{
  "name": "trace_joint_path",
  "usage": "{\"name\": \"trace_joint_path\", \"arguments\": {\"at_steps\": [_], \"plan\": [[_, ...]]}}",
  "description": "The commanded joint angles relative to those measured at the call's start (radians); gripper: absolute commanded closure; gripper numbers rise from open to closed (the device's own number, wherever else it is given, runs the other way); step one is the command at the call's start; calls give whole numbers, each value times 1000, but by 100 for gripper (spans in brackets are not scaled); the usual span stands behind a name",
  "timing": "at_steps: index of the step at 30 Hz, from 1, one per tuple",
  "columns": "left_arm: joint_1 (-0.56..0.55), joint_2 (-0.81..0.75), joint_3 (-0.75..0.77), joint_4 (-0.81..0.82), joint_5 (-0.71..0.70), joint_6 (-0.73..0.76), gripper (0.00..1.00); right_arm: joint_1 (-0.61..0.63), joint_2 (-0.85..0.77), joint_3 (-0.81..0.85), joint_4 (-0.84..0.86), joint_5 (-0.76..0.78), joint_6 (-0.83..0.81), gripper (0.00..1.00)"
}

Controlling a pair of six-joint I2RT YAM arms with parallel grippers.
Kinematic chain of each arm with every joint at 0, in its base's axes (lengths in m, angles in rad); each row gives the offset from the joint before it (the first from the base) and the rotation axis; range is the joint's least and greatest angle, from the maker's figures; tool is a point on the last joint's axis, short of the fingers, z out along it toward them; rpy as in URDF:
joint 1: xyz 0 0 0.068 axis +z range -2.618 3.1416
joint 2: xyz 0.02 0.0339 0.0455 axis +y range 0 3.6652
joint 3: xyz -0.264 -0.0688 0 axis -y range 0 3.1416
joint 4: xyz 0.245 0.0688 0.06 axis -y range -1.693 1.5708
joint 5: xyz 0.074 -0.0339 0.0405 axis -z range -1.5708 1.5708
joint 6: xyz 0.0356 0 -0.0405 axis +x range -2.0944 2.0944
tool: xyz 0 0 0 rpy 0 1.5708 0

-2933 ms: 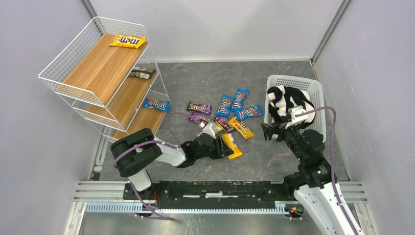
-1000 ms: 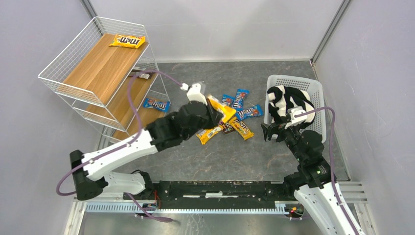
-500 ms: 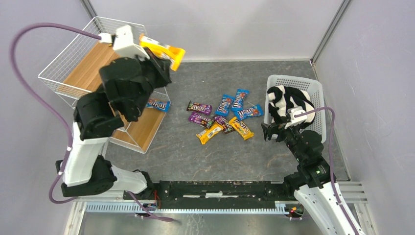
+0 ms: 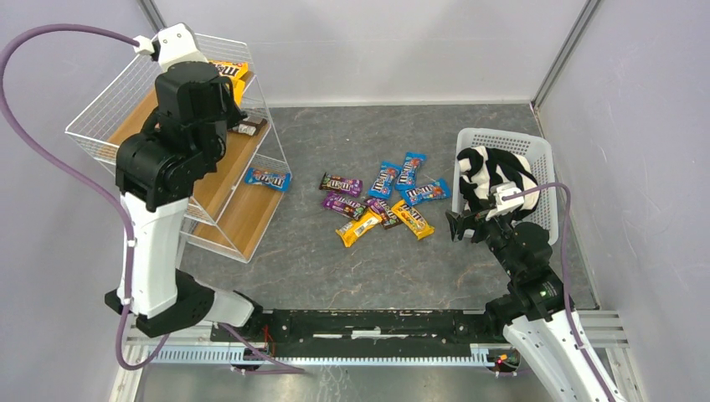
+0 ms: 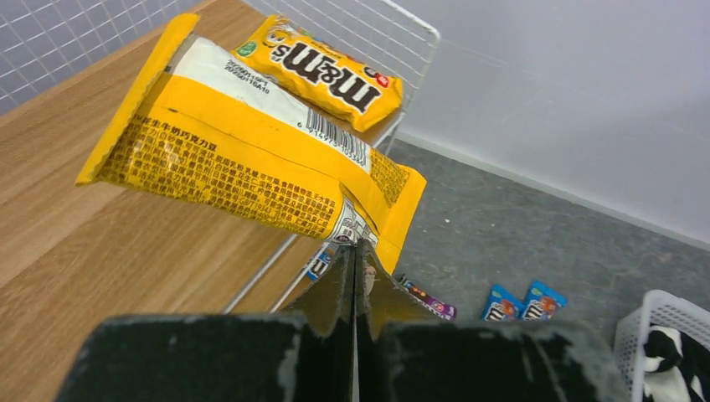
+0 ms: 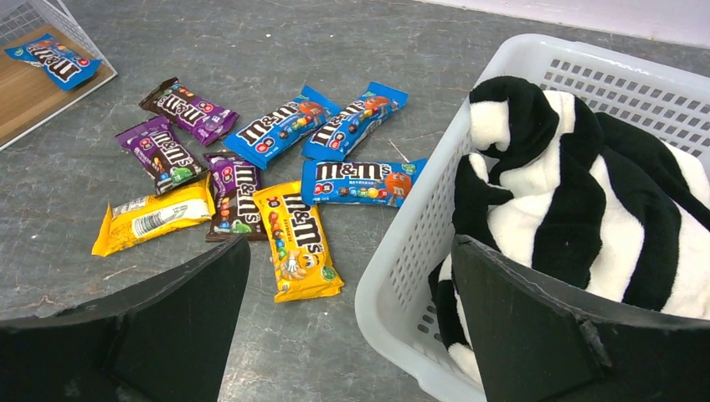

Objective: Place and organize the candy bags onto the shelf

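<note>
Left gripper (image 5: 356, 251) clenched on the near edge of a yellow bag (image 5: 234, 159), back side up, held over the top board (image 5: 84, 243) of the shelf (image 4: 109, 109) at the far left; can't tell if the bag touches the wood. Just beyond it a second yellow bag (image 5: 322, 71) lies flat at the board's far right corner, against the wire rim. Dark bag (image 4: 243, 126) on the middle board, blue bag (image 4: 268, 177) on the bottom board. Pile (image 4: 377, 201) of eight bags on the grey floor mid-scene: three blue far side, three purple/brown left, two yellow near side, some overlapping. Right gripper (image 6: 352, 310) released, jaws wide apart, hovering low between the pile and the white basket (image 4: 544, 159), holding nothing. Striped cloth (image 4: 494, 176) sits in the basket at right.
</note>
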Motion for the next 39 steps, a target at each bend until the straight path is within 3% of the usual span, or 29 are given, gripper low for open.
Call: {"name": "trace_joint_path", "arguments": {"at_steps": [1,10,24,39], "plan": [[124,18,-10,19,141,97,98,5,7,-15,53,2,7,2],[380,22,-83,71,397,145,98,19,19,-12,54,2,5,2],[602,60,-131,128,686,177,98,25,47,-9,59,3,4,2],[640,58,-151,137,803,168,98,25,66,-7,62,2,4,2]]}}
